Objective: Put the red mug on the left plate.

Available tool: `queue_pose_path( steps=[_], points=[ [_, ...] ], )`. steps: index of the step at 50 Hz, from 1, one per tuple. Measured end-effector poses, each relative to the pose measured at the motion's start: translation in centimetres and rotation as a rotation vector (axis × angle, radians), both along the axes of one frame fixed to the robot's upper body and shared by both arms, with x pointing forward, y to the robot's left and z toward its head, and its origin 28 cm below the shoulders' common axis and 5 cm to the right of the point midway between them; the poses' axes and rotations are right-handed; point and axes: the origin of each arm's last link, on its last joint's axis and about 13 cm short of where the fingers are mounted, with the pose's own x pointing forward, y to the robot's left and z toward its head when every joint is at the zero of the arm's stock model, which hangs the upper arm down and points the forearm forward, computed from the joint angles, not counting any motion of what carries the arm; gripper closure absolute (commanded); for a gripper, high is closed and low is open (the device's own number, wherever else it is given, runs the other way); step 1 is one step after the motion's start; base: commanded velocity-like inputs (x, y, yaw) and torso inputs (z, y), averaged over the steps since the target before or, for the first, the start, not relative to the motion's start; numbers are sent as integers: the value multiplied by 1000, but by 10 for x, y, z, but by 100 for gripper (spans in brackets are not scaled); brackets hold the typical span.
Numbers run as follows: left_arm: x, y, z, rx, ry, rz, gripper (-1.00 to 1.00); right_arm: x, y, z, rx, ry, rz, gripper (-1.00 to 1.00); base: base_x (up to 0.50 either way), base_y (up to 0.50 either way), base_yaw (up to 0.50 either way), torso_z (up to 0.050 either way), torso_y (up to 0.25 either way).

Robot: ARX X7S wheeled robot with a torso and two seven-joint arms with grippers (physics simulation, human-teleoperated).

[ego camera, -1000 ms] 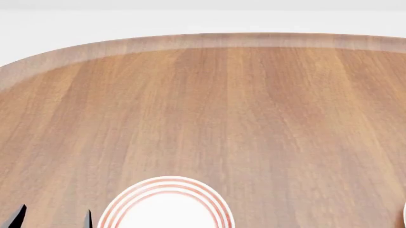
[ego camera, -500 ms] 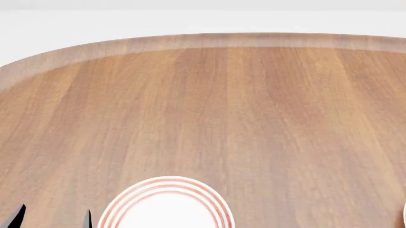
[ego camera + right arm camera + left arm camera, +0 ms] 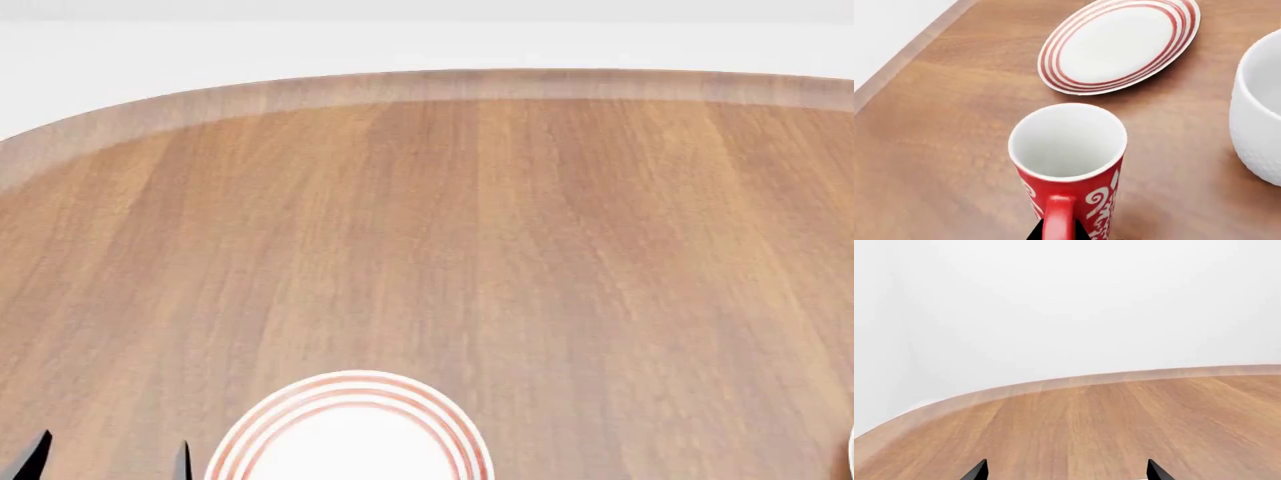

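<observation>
The red mug (image 3: 1067,165), with a white swirl pattern and a white inside, shows only in the right wrist view, upright. My right gripper (image 3: 1059,232) has its black fingertips tight on both sides of the mug's red handle (image 3: 1057,217). A white plate with red rings (image 3: 1117,45) lies on the table just beyond the mug; I cannot tell which plate it is. In the head view a ringed plate (image 3: 350,425) lies at the bottom edge, with my open, empty left gripper (image 3: 107,458) just left of it. The left gripper (image 3: 1066,471) also shows in the left wrist view.
A large white cup (image 3: 1261,115) stands close beside the red mug. The wooden table (image 3: 507,230) has a rounded far edge against a white background. A white sliver (image 3: 850,455) shows at the head view's right edge.
</observation>
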Motion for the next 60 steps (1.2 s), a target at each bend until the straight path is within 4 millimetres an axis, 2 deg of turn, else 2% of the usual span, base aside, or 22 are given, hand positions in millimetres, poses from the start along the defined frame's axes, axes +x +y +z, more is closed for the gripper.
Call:
queue_pose_path(
  steps=[42,60],
  points=[
    [-1,1,1,0,-5,3,-100,-42,40,41,-254,-350,375,100,0,0,0,0,0],
    [-1,1,2,-1,-7,4,-100,-53,61,35,-330,-488,615,100,0,0,0,0,0]
  ],
)
